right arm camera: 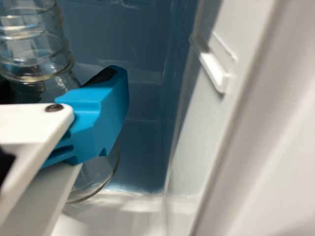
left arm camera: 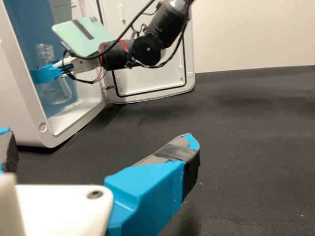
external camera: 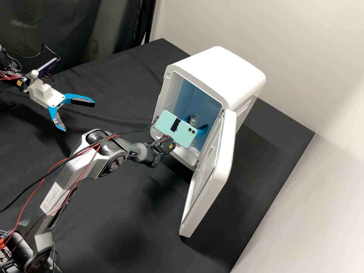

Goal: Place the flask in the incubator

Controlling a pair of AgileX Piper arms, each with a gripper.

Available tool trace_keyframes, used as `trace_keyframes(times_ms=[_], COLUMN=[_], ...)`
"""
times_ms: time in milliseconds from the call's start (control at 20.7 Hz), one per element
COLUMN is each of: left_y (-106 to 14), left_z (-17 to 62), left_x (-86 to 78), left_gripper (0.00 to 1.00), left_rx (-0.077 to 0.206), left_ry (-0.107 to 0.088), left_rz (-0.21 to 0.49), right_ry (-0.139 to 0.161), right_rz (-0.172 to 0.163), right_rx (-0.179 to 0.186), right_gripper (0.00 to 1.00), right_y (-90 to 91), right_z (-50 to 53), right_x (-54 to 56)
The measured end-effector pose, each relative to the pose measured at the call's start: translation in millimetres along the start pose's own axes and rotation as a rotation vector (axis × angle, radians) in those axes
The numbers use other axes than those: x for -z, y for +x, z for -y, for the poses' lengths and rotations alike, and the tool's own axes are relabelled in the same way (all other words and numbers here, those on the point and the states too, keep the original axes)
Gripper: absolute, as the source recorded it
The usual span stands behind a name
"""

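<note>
A clear glass flask point(external camera: 195, 120) stands inside the blue-lined chamber of the white incubator point(external camera: 227, 76), whose door point(external camera: 212, 170) hangs open toward the front. My right gripper point(external camera: 200, 127) is inside the chamber, shut on the flask's neck. In the left wrist view the flask point(left arm camera: 51, 91) has its base low over the chamber floor; whether it touches I cannot tell. A blue finger point(right arm camera: 98, 113) presses against the flask point(right arm camera: 29, 44) below its threaded mouth. My left gripper point(external camera: 77, 115) hangs open and empty over the bench at the far left, well away from the incubator.
A mint-green phone-like camera point(external camera: 177, 128) sits on the right wrist at the chamber's mouth. The black bench point(external camera: 125, 212) ends close to the right of the incubator. Red and black cables point(external camera: 45, 178) run along the right arm. A dark curtain hangs at the back left.
</note>
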Motion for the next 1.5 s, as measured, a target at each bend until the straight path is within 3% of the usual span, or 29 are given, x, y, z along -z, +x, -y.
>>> trace_keyframes(times_ms=[242,531,821,1014,1159,1497], left_y=[2.0,2.7,4.2,5.0,5.4,5.8], left_z=[-2.1,-2.0,-4.0,-2.1,-1.8,-1.8], left_x=[0.6,-1.2,0.0,0.1,-0.7,-1.6], left_gripper=[1.0,1.0,1.0,1.0,1.0,1.0], left_rx=[-0.007,-0.006,-0.013,-0.005,-0.004,-0.003], left_ry=[0.007,0.009,0.015,0.009,0.009,0.009], left_rz=[0.004,0.013,0.014,0.015,0.02,0.024], right_ry=[-0.001,0.0,0.038,0.033,0.01,0.001], right_rz=[0.019,0.016,0.052,0.056,0.056,0.059], right_rx=[0.021,0.012,0.014,-0.011,-0.025,-0.021], right_gripper=[0.0,0.0,0.0,0.0,0.0,0.0], right_y=[16.1,32.2,47.2,54.9,59.5,63.3], right_z=[-1.8,-9.6,-13.4,-22.0,-27.2,-32.0], right_x=[0.7,6.1,5.7,4.7,2.2,5.3])
